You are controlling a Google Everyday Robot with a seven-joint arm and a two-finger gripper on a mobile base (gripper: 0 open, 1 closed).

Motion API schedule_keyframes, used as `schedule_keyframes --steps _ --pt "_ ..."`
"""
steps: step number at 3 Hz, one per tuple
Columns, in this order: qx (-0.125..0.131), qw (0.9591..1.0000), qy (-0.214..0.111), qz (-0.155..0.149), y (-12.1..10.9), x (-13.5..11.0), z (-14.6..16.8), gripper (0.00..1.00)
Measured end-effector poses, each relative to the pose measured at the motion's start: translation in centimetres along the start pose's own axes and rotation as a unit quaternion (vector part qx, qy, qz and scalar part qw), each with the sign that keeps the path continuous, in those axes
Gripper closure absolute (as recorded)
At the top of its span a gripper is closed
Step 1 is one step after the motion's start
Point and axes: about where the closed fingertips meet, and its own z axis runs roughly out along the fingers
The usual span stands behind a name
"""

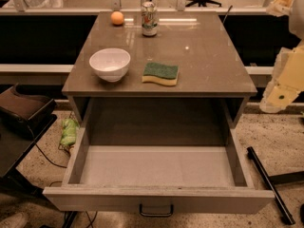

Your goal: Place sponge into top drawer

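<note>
Nearest the camera, the top drawer (156,167) stands pulled fully out at the bottom of the frame, its pale floor bare and its dark loop handle (156,210) at the lower edge. Above it, the sponge (160,73) lies flat, green side up, near the front edge of the table top (209,56), just right of the white bowl (109,64) and apart from it. A can (149,19) and an orange ball (117,17) sit well back toward the top of the frame. The gripper (284,90) hangs at the right edge of the frame at mid-height, well apart from the sponge; it is fully open, and it grasps nothing visible. The step in hand looks to be the approach and pick. A good grasp would come from above, across the sponge's short sides, staying right of the bowl. Soft foam will likely squash, so a light squeeze should do. The sponge should then go forward and down and be let go low over the drawer's floor.
</note>
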Motion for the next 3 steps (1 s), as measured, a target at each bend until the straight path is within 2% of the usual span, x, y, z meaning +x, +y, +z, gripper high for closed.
schedule_keyframes --steps 1,2,3 --pt "0.0 1.0 0.0 0.0 0.0 0.0 0.0 0.0" --pt "0.003 0.9994 -0.035 -0.001 -1.2 -1.1 0.7 0.0" --pt "0.001 0.9871 -0.16 0.006 -5.2 -4.2 3.6 0.0"
